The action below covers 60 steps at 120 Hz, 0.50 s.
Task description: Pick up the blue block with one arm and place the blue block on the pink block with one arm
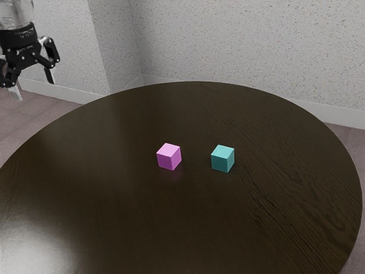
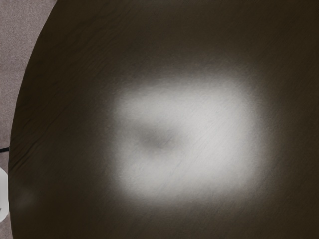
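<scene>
A teal-blue block (image 1: 222, 158) rests on the round dark table (image 1: 114, 217) near its middle. A pink block (image 1: 169, 156) sits a short way off toward the exterior view's left, apart from the blue one. My gripper (image 1: 31, 80) hangs high at the exterior view's upper left, far from both blocks, open with nothing between its fingers (image 1: 50, 74). In the wrist view the dark table top (image 2: 75, 74) lies below my hand with a bright glare patch (image 2: 184, 144) on it.
The table's curved edge (image 2: 22, 99) meets the grey-brown floor (image 2: 25, 20) in the wrist view. Speckled white walls (image 1: 256, 40) with a baseboard stand behind the table. A bright reflection (image 1: 28, 245) lies on the table at the lower left.
</scene>
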{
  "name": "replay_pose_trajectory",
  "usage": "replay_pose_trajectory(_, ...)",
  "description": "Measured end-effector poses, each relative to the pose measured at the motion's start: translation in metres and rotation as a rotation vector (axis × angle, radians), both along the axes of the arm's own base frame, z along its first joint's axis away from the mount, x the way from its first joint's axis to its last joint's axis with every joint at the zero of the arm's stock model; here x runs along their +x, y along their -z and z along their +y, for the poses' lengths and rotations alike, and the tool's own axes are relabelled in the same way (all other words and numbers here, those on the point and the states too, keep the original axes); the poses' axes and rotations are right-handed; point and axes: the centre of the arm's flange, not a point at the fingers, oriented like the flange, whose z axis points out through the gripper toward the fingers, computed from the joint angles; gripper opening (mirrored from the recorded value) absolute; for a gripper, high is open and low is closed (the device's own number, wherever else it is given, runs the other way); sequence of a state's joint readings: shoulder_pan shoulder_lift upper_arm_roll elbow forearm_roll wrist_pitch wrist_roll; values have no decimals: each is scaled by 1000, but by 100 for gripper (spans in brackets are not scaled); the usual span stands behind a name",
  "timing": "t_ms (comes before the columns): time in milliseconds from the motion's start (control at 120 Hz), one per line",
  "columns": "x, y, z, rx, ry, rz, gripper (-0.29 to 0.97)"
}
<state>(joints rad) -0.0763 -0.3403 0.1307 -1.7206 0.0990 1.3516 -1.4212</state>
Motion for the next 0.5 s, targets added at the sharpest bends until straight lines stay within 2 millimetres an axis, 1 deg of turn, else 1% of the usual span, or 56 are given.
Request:
replay_pose_trajectory(50,2,5,-1,13,-6,10,68)
replay_pose_trajectory(125,4,5,-2,29,-13,-1,68)
replay_pose_trajectory(142,4,6,1,35,-20,-1,68)
replay_pose_trajectory(192,16,17,16,50,-52,19,68)
replay_pose_trajectory(208,19,19,18,54,-57,23,68)
replay_pose_trajectory(225,24,24,16,60,-55,33,68)
replay_pose_trajectory(258,32,34,1,70,-24,55,68)
replay_pose_trajectory(300,32,35,-19,79,11,66,68)
replay_pose_trajectory(358,28,36,-34,80,48,74,68)
replay_pose_trajectory(400,30,39,-48,77,108,77,68)
replay_pose_trajectory(408,30,41,-52,77,126,79,68)
replay_pose_trajectory(475,33,77,-98,80,293,114,68)
replay_pose_trajectory(500,38,92,-117,79,355,127,68)
